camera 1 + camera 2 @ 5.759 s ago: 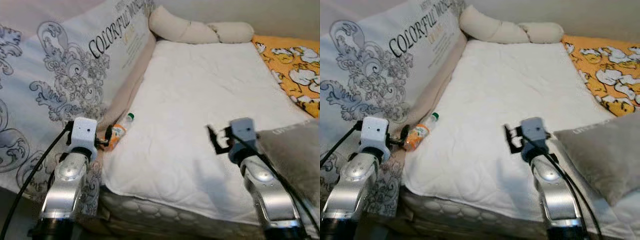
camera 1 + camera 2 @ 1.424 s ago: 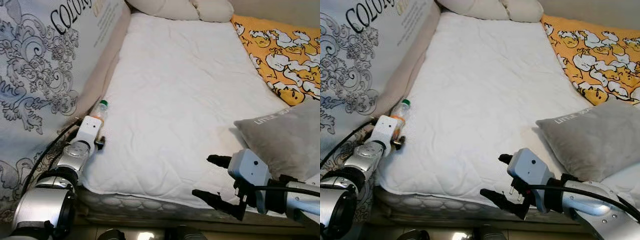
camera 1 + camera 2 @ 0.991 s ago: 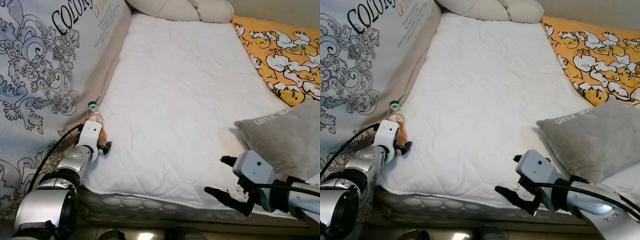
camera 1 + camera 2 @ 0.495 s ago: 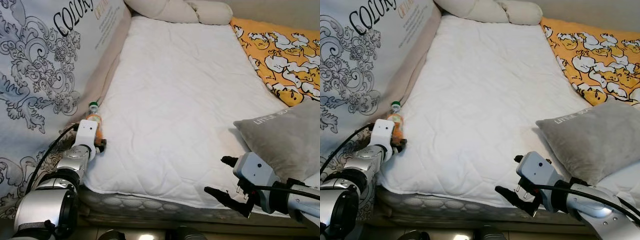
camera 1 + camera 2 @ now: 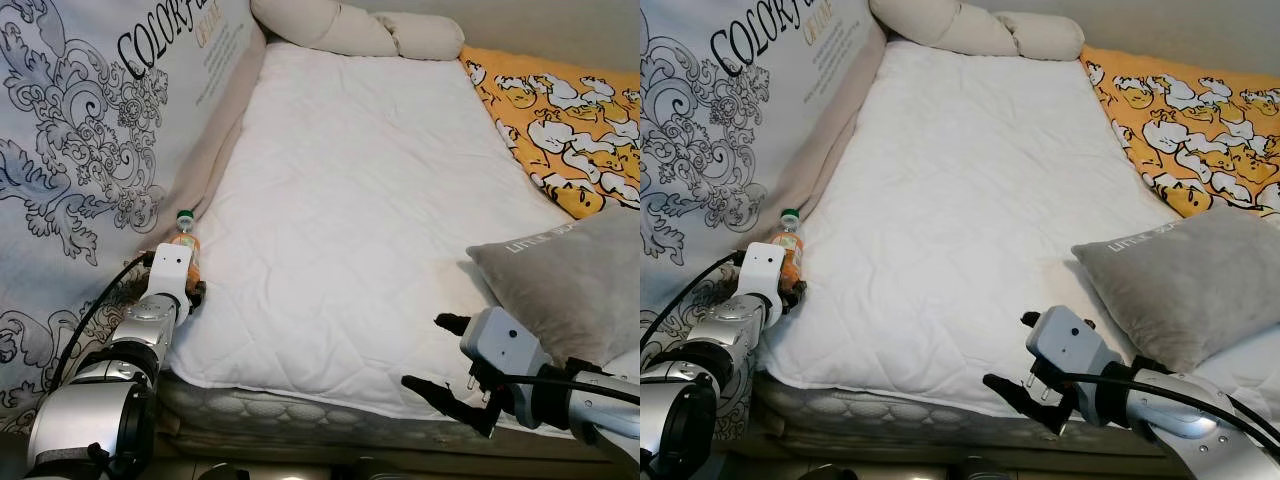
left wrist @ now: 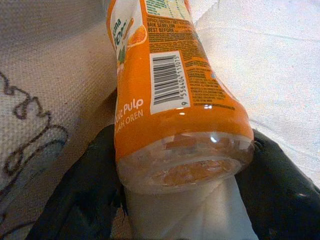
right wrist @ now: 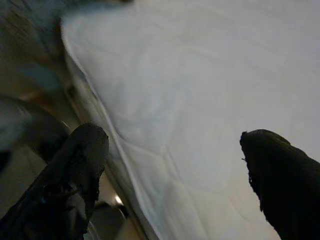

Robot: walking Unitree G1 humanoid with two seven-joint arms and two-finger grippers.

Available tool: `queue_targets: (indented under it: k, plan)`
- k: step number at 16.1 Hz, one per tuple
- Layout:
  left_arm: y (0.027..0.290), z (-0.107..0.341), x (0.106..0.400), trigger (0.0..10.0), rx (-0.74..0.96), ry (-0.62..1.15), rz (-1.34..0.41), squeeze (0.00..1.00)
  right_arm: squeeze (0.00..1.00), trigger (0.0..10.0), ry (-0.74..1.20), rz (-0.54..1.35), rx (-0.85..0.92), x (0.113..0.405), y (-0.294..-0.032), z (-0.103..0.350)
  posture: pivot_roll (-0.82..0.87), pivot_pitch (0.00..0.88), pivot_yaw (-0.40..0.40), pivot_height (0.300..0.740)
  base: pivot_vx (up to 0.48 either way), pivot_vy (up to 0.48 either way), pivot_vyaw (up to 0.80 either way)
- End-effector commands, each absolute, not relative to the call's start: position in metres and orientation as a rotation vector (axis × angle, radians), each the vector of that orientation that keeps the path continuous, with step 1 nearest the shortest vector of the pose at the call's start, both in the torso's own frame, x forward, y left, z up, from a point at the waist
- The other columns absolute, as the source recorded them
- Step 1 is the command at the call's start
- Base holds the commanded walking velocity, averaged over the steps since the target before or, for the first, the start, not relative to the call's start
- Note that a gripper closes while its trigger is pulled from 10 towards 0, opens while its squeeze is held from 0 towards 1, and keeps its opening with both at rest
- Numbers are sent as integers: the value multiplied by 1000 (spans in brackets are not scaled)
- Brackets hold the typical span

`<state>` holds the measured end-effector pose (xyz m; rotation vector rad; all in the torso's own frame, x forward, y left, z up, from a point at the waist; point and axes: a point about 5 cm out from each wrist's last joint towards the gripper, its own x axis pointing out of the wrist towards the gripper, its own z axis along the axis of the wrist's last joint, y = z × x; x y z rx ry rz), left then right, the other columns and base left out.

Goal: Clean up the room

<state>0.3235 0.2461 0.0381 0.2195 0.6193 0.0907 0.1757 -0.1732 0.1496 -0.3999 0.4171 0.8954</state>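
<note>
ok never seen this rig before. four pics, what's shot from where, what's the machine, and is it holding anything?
It's a humanoid robot with two silver arms, each ending in a tool with two black fingers. The two wide pictures come from a stereo camera on its head, looking down at a bed with a white cover. The two close-ups come from cameras on the wrists, looking along each tool's fingers.

On the bed: a grey pillow on the right, beige pillows at the far end, an orange patterned blanket beyond the grey one. A printed panel stands along the left edge.

The left tool is shut on an orange juice bottle at the bed's left edge; the wrist view shows its base between the fingers. The right tool is open and holds nothing, near the bed's front edge.
</note>
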Motion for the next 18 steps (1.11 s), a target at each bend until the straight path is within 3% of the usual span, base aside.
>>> queue_targets:
  k: [1, 5, 10, 14, 18]
  plan:
    - [245, 35, 322, 0, 212, 628, 98, 0, 0, 10000, 388, 935, -377, 175, -171, 155, -374, 19, -69, 740, 0, 0, 0]
    - [240, 38, 326, 0, 213, 607, 85, 0, 0, 10000, 370, 998, -330, 175, -167, 156, -355, 15, -59, 740, 0, 0, 0]
    - [226, 44, 333, 0, 193, 536, 51, 0, 0, 10000, 321, 916, -315, 193, -166, 145, -277, 0, -13, 740, 0, 0, 0]
    - [205, 61, 348, 0, 117, 407, -12, 0, 0, 10000, 264, 748, -289, 207, -170, 135, -209, 0, 31, 740, 0, 0, 0]
    - [148, 63, 347, 0, 18, 269, -222, 0, 0, 10000, 239, 364, -247, 220, -181, 115, -130, 0, 60, 740, 0, 0, 0]
